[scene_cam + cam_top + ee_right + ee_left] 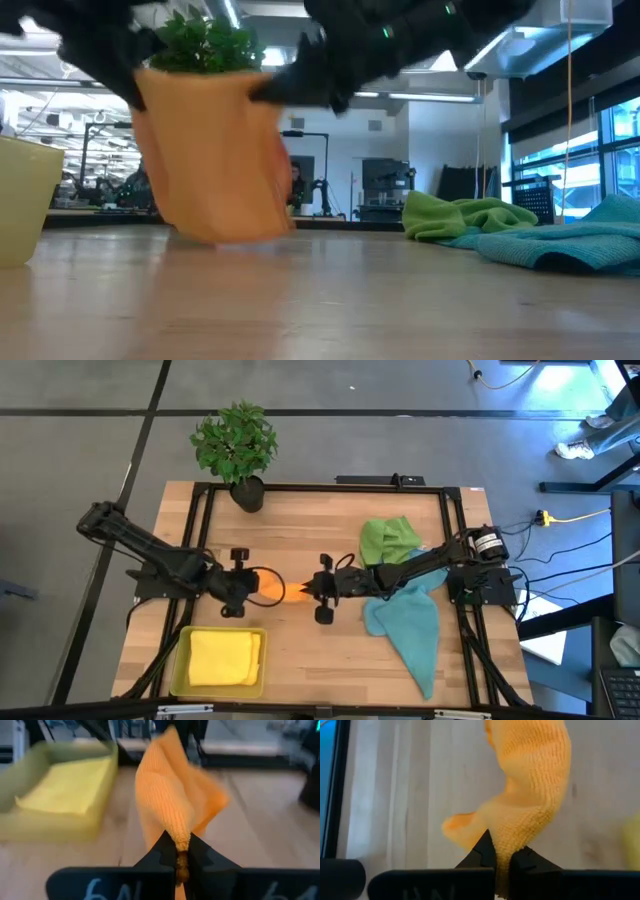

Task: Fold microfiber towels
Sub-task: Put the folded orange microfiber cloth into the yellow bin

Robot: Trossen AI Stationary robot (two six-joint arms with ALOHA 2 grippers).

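Both pincers are clenched on the orange towel (272,589) above the middle of the bench (300,530): the left pincer (250,582) grips one edge and the right pincer (305,591) the opposite edge, so the cloth hangs between them with its bottom near the wood. The yellow towel (222,658) lies in the yellow tray (181,652) at the front left, while the green towel (388,540) and 1 teal-blue towel (412,630) lie crumpled on the right side.
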